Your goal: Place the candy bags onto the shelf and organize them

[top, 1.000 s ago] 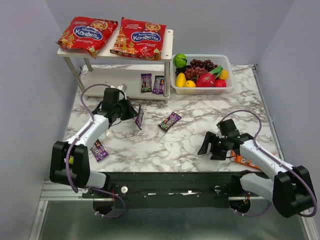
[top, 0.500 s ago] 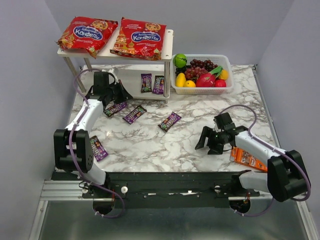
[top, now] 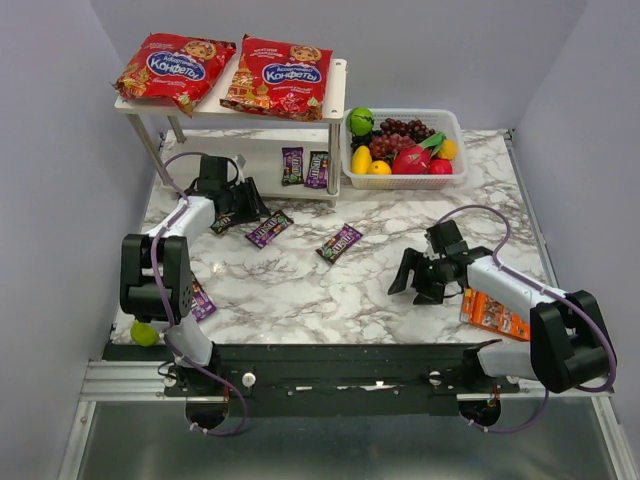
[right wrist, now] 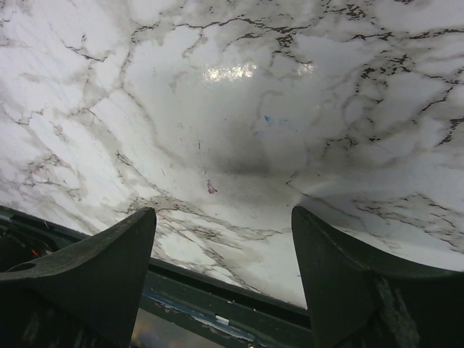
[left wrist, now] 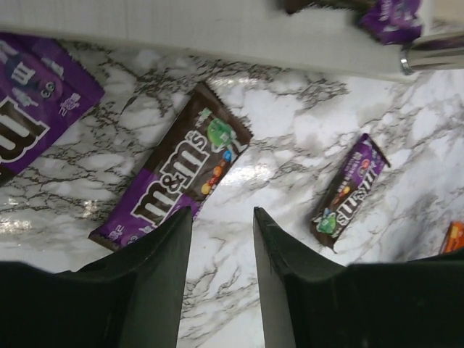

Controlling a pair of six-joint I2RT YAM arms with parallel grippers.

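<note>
My left gripper [left wrist: 221,214] is partly open with nothing in it; only bare marble shows between the jaws. It hangs over the table just near of the shelf [top: 330,110], in front of the left half of the lower board.

The piece I'd go for is the middle packet [left wrist: 177,181]. It lies flat just ahead of the left finger, a little left of the jaw gap rather than centred in it. Its long axis runs diagonally, near-left to far-right, so I judge the wrist needs a turn to close across the narrow width. The left packet [left wrist: 36,109] lies beside it, and the right packet [left wrist: 348,192] is further right, between the arms. The left arm is clearly nearer to the left and middle ones.

My right gripper [right wrist: 223,217] is wide open and empty over bare marble, well apart from them, with an orange pack [top: 493,314] just right of it.

Two red bags [top: 280,75] are on the top board and two shelved packets [top: 292,165] on the lower one. A near packet [top: 198,298] lies tucked against the left arm.

From above, the left gripper's body hides its fingertips and part of the left packet, which the wrist view's edge also cuts off. I can't tell how high the fingers sit above the table.
</note>
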